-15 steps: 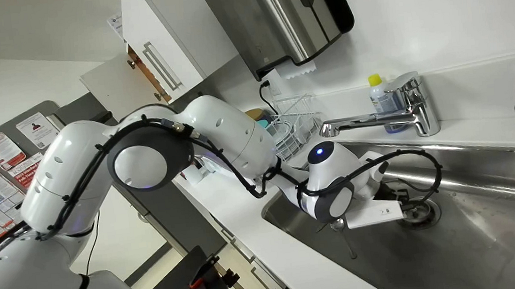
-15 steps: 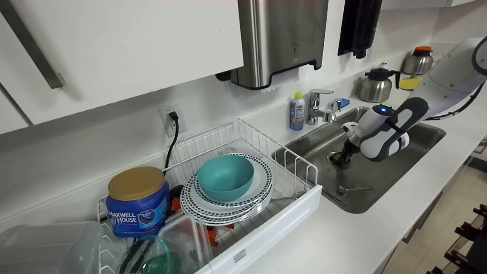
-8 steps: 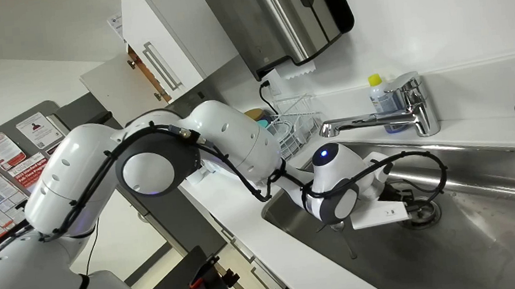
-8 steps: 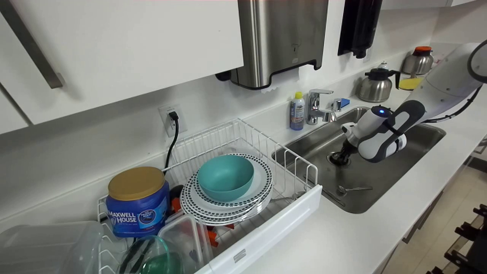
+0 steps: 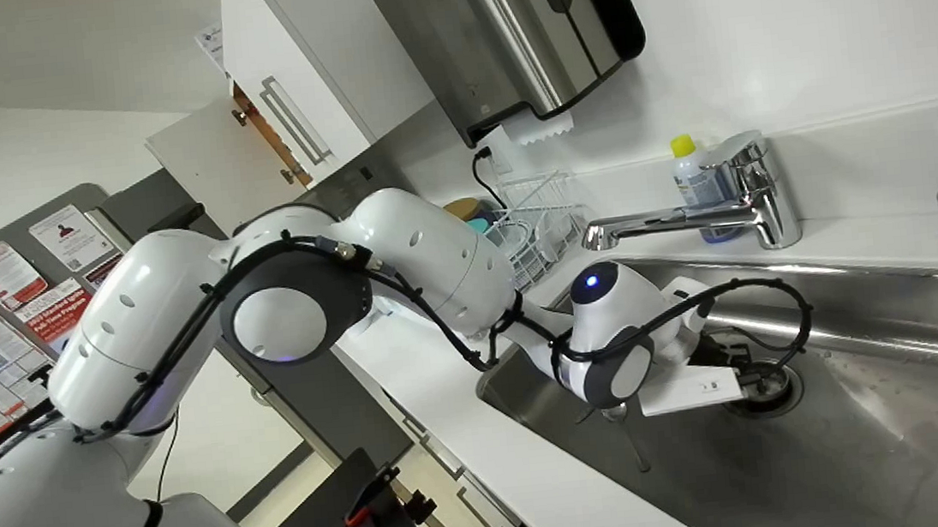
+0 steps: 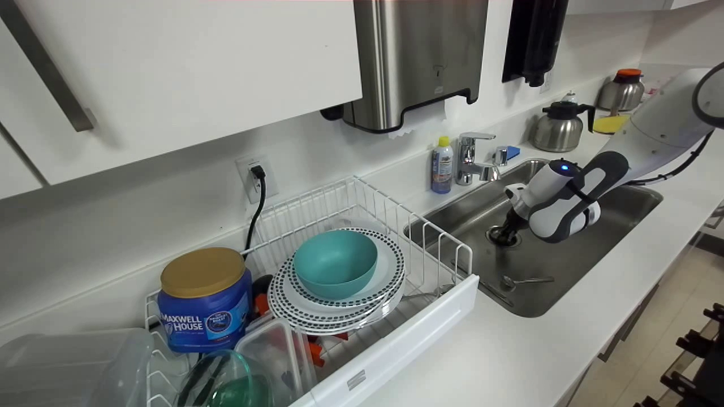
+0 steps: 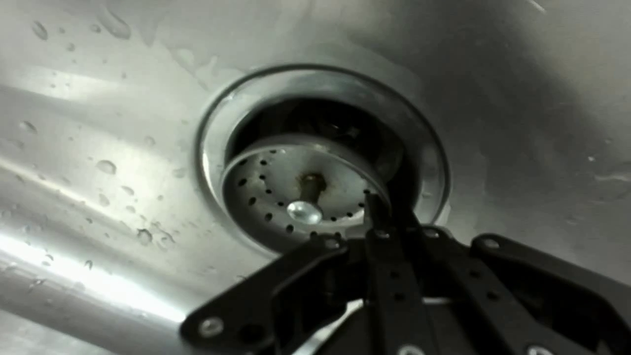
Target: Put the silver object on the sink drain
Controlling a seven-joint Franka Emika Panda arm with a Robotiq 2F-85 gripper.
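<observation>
- The gripper points down into the sink, its fingers drawn together on the rim of the silver sink strainer.
- The strainer is tilted at the drain, across the near left of its opening in the wrist view; whether it rests there I cannot tell.
- In an exterior view, a spoon lies in the sink on the drain's near side.
- The faucet stands beyond the sink's far edge, a yellow-capped bottle just left of it.
- Left of the sink, a dish rack holds a teal bowl on stacked plates.
</observation>
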